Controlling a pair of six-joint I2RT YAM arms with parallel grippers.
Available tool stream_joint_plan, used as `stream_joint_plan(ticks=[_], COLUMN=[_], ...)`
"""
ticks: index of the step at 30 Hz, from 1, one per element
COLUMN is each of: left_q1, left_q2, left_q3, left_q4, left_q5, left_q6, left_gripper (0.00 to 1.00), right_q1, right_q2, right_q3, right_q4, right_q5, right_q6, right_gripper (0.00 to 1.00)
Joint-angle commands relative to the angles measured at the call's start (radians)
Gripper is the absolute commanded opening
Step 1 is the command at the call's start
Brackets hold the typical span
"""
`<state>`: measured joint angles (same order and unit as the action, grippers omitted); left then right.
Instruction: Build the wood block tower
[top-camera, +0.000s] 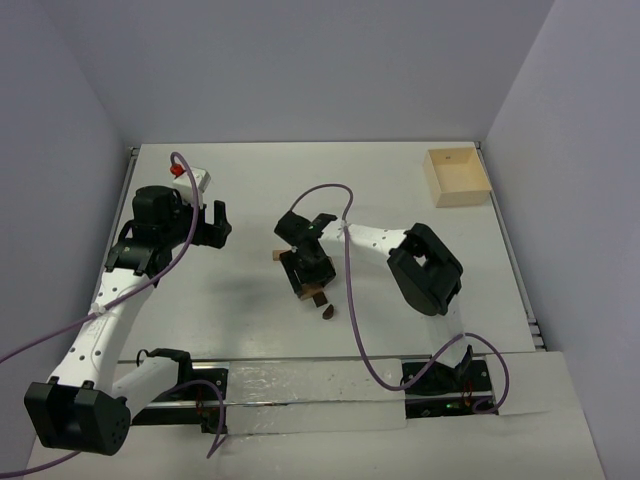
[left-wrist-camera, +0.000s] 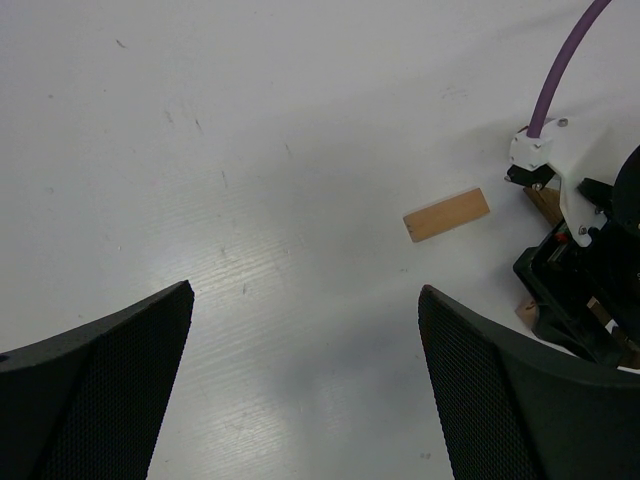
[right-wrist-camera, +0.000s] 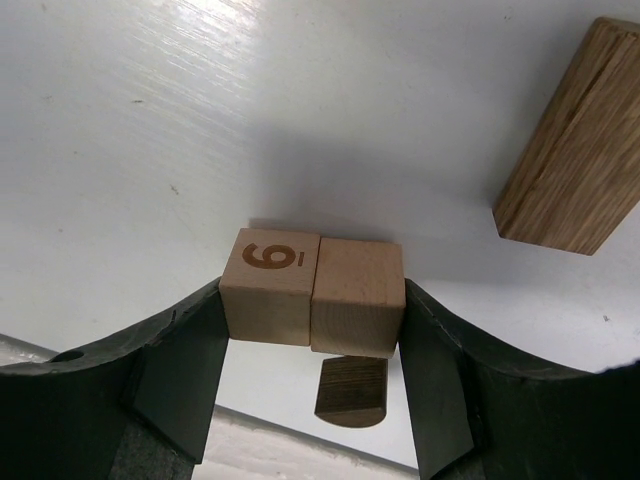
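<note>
My right gripper (right-wrist-camera: 312, 300) is shut on two light tan cubes side by side: one (right-wrist-camera: 268, 285) marked with a 6, one (right-wrist-camera: 355, 295) plain. A dark brown half-round piece (right-wrist-camera: 350, 390) lies on the table just below them in the picture, and a dark brown long block (right-wrist-camera: 572, 150) lies at the upper right. In the top view the right gripper (top-camera: 308, 272) is at mid-table with small brown pieces (top-camera: 324, 305) just in front of it. A flat tan piece (left-wrist-camera: 446, 214) lies left of it. My left gripper (left-wrist-camera: 305, 300) is open and empty over bare table, left of the tan piece.
A pale square wooden box (top-camera: 458, 176) with raised walls stands at the back right. The right arm's wrist and purple cable (left-wrist-camera: 560, 70) fill the right side of the left wrist view. Walls close the table at back and sides.
</note>
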<state>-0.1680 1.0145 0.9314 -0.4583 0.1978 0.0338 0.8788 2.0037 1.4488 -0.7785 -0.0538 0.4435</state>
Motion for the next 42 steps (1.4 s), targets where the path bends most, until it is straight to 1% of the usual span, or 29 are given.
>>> stream_joint_plan(ticks=[1, 2, 3, 5, 6, 7, 11, 13, 16, 20, 25, 29, 31, 36, 42], left_q1=[0.007, 0.007, 0.007, 0.007, 0.007, 0.009, 0.014, 0.016, 0.023, 0.029, 0.036, 0.038, 0.038, 0.038, 0.038], left_q2=[0.001, 0.001, 0.000, -0.003, -0.004, -0.004, -0.005, -0.004, -0.005, -0.013, -0.022, -0.011, -0.007, -0.010, -0.011], left_q3=[0.018, 0.020, 0.020, 0.020, 0.022, 0.023, 0.021, 0.021, 0.027, 0.025, 0.009, 0.021, 0.027, 0.021, 0.012], left_q4=[0.040, 0.040, 0.041, 0.043, 0.043, 0.044, 0.047, 0.050, 0.058, 0.064, 0.083, 0.099, 0.101, 0.106, 0.113], left_q5=[-0.004, -0.011, -0.022, -0.037, -0.046, -0.054, -0.058, -0.063, -0.084, -0.110, -0.163, -0.193, -0.228, -0.237, -0.248], left_q6=[-0.008, -0.011, -0.014, -0.019, -0.022, -0.025, -0.025, -0.025, -0.066, -0.069, -0.083, -0.094, -0.097, -0.101, -0.101], left_gripper=[0.99, 0.99, 0.99, 0.99, 0.99, 0.99, 0.99, 0.99, 0.99, 0.99, 0.99, 0.99, 0.99, 0.99, 0.99], right_q1=[-0.014, -0.014, -0.014, -0.015, -0.015, -0.017, -0.034, -0.043, -0.054, -0.055, -0.053, -0.057, -0.056, -0.061, -0.063], right_q2=[0.017, 0.015, 0.009, -0.005, -0.008, -0.010, 0.005, 0.034, 0.085, 0.117, 0.170, 0.202, 0.211, 0.233, 0.257], right_q3=[0.111, 0.131, 0.135, 0.154, 0.167, 0.178, 0.270, 0.343, 0.452, 0.509, 0.525, 0.544, 0.562, 0.612, 0.610], right_q4=[-0.056, -0.065, -0.066, -0.073, -0.082, -0.095, -0.140, -0.178, -0.221, -0.226, -0.225, -0.225, -0.228, -0.236, -0.237], right_q5=[-0.014, -0.011, -0.001, 0.008, 0.015, 0.027, 0.009, -0.004, -0.002, 0.019, 0.030, 0.004, 0.014, 0.047, 0.085], right_q6=[-0.001, 0.004, 0.013, 0.026, 0.034, 0.043, 0.064, 0.071, 0.105, 0.129, 0.144, 0.143, 0.147, 0.157, 0.189], right_gripper=[0.30, 0.26, 0.17, 0.06, 0.01, 0.00, 0.00, 0.00, 0.00, 0.00, 0.00, 0.00, 0.00, 0.00, 0.00])
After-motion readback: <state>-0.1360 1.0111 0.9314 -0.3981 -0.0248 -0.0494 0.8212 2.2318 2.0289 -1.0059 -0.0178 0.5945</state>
